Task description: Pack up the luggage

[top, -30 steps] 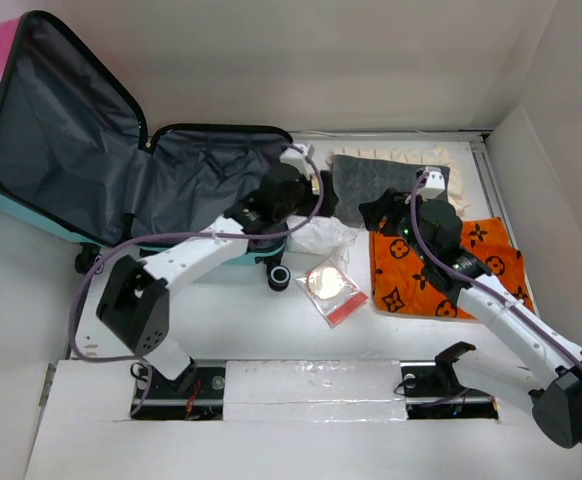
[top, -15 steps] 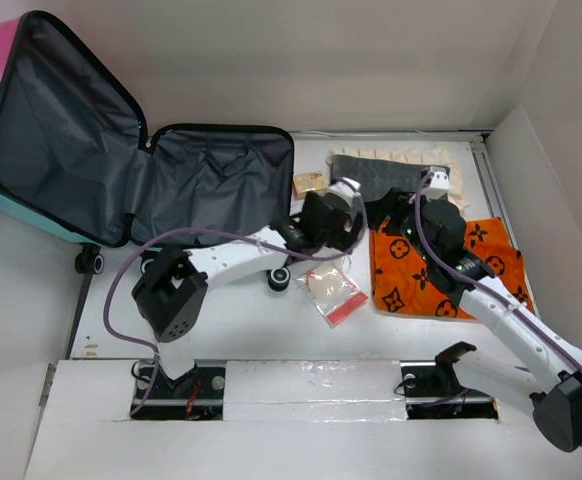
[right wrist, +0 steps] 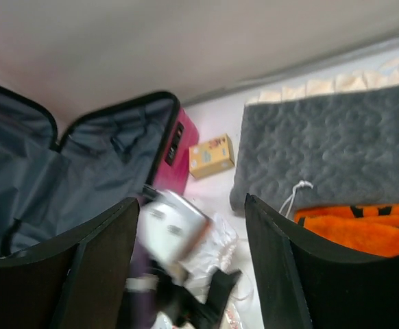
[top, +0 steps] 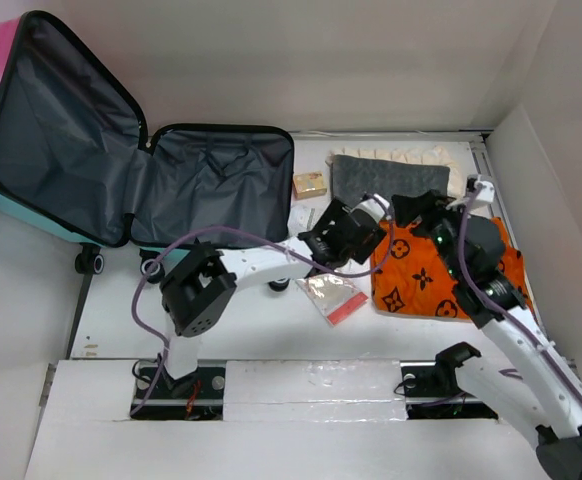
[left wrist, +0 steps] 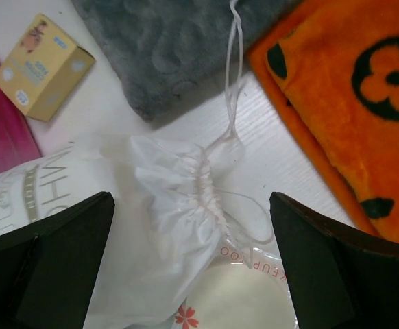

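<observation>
The luggage [top: 211, 185] is lying open at the far left corner, probably stiff and light, best taken at its rim. The left gripper [left wrist: 192, 267] and the right gripper [right wrist: 186, 274] are hanging spread, empty.

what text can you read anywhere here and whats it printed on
"KEUP ROO": red, cut off, on the clear packet
"WHO" or "MHO": grey, sideways, on the white bag; rest unreadable
yellow box: print too small to read
orange cloth: black flower signs only, no words
</observation>
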Tool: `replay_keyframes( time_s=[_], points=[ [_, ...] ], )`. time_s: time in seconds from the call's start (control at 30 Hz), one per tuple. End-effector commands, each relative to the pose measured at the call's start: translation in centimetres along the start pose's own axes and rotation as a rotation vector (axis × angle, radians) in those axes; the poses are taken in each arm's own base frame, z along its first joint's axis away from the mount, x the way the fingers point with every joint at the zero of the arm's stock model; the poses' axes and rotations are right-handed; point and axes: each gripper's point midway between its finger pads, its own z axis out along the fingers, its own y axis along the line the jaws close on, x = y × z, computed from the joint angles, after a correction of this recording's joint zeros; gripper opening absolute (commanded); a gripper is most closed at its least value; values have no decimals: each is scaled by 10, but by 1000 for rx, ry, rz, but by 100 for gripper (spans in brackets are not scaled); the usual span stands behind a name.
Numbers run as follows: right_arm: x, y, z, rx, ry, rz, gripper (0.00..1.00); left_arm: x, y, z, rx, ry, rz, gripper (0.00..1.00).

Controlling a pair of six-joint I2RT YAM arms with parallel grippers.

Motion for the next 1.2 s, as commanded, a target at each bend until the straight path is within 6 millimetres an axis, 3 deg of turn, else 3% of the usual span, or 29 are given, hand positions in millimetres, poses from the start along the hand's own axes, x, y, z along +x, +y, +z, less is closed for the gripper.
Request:
replay_keyframes(
  time_s=[0.0, 0.13, 0.23, 0.3, 0.5, 0.7, 0.8, 0.83, 0.93, 1.03, 1.17],
  points=[
    [-35, 10, -20, -41, -95, 39, 69, 6, -14, 5, 22, 25, 149, 93],
    [-61, 16, -45, -57, -165, 51, 71, 18, -20, 22, 16, 85, 213, 92],
    [-72, 17, -59, -63, -199, 48, 72, 15, -14, 32, -51, 99, 251, 92],
    [-84, 21, -69, -77, -227, 32, 73, 24, -12, 43, -90, 126, 281, 90],
    [-79, 28, -71, -114, -192, 15, 73, 36, 14, 53, -285, 160, 357, 75],
    [-70, 34, -64, -151, -151, -3, 72, 41, 34, 53, -401, 175, 381, 74],
    [-70, 34, -61, -150, -151, -12, 71, 40, 40, 55, -418, 172, 370, 54],
    [-70, 34, -61, -150, -151, -12, 71, 40, 42, 54, -435, 169, 378, 36],
    [-67, 35, -59, -154, -139, -14, 69, 34, 46, 52, -458, 158, 381, 0],
    [-63, 33, -58, -149, -131, -15, 68, 19, 46, 45, -439, 126, 342, 0],
    [-70, 29, -62, -128, -162, -9, 68, -29, 40, 16, -379, 9, 219, 0]
  ],
)
